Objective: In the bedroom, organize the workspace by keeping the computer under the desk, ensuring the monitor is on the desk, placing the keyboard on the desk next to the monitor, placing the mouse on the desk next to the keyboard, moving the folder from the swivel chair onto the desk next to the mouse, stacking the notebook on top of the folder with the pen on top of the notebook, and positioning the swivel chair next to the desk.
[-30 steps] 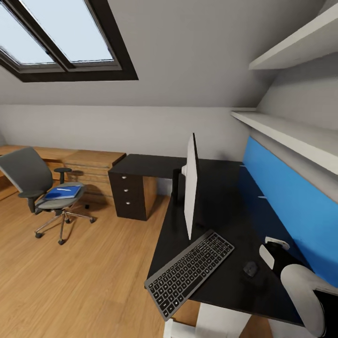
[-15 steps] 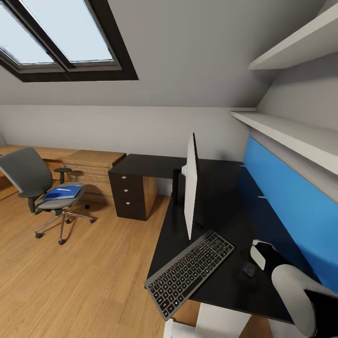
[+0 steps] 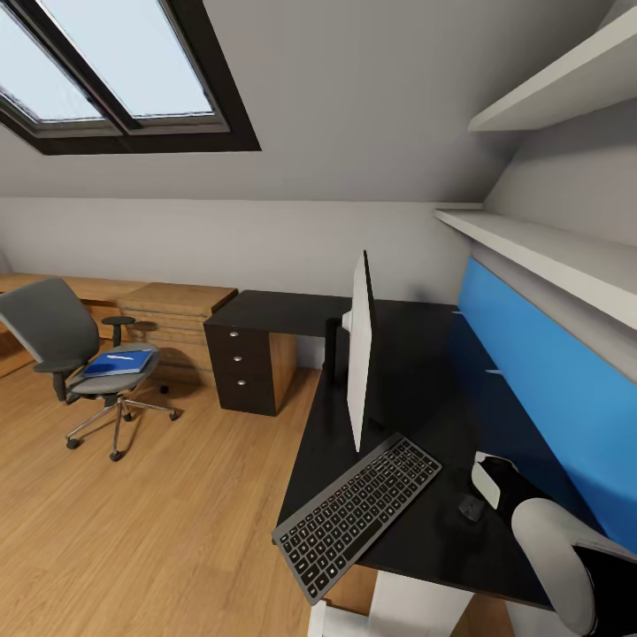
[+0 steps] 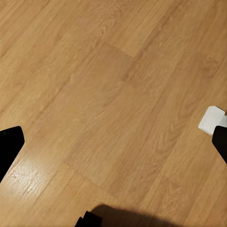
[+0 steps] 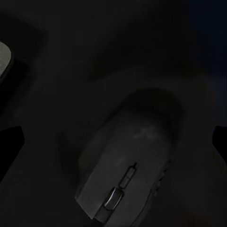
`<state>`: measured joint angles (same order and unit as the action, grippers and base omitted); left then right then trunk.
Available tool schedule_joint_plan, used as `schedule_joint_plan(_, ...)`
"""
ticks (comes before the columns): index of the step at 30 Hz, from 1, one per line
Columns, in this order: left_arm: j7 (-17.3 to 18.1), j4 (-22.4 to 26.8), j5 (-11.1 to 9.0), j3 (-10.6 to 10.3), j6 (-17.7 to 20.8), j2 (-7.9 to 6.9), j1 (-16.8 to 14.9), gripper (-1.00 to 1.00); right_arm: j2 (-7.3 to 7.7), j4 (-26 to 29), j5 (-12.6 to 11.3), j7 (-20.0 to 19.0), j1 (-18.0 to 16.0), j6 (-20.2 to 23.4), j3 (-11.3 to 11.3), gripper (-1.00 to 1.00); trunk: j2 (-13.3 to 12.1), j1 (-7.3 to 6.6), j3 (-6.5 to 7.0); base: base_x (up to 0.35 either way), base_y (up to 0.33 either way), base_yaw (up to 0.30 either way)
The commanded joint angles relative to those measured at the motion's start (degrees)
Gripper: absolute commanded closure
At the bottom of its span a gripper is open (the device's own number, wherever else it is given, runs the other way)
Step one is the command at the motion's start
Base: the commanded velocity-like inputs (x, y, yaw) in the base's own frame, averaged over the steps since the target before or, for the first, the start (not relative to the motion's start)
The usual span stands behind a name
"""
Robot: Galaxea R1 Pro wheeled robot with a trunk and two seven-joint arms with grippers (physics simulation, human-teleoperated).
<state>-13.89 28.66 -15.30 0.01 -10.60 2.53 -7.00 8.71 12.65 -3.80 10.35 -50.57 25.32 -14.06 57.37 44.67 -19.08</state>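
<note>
The monitor [image 3: 359, 354] stands edge-on on the black desk [image 3: 416, 372]. The keyboard [image 3: 358, 513] lies in front of it, one corner past the desk edge. The dark mouse [image 3: 470, 508] sits right of the keyboard, and my right arm [image 3: 540, 531] reaches down to it. My right gripper [image 5: 113, 144] is open, fingers wide either side of the mouse [image 5: 130, 170]. The swivel chair [image 3: 53, 341] stands far left and carries the blue folder [image 3: 119, 363] with a thin pale stick on it. My left gripper [image 4: 113, 142] is open over the floor. Computer and notebook are out of view.
A black drawer unit [image 3: 239, 367] with silver knobs stands under the desk's far wing, beside low wooden shelf units [image 3: 168, 310]. A blue panel [image 3: 540, 380] and white shelves [image 3: 548, 257] line the wall to the right. A white foot [image 4: 211, 120] rests on the wood floor [image 3: 159, 513].
My right arm has moved left and nearer to the mouse. The mouse, keyboard, monitor and chair have stayed in place.
</note>
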Motion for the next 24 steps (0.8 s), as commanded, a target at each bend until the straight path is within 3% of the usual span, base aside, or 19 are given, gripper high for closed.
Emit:
schedule_joint_plan(1, -0.08, -0.01, -0.34, -0.01, -0.21, 0.02, -0.03, -1.0, 0.01, 0.09, -0.41, 0.29, -0.03, 0.25, 0.03, -1.0, 0.04, 0.0, -0.07, 0.0, 0.0, 0.0)
schedule_joint_plan(15, -0.08, -0.01, -0.34, -0.01, -0.19, 0.02, -0.03, -1.0, 0.25, -3.47, -0.43, 0.26, 0.0, -0.66, 0.0, -1.0, 0.04, 0.0, -0.07, 0.0, 0.0, 0.0)
schedule_joint_plan(24, -0.08, -0.01, -0.34, -0.01, -0.16, 0.08, -0.03, -1.0, 0.37, -3.76, -0.33, 0.13, 0.03, -2.31, 0.0, -1.0, 3.65, 1.98, -1.68, 0.0, 0.0, 0.0)
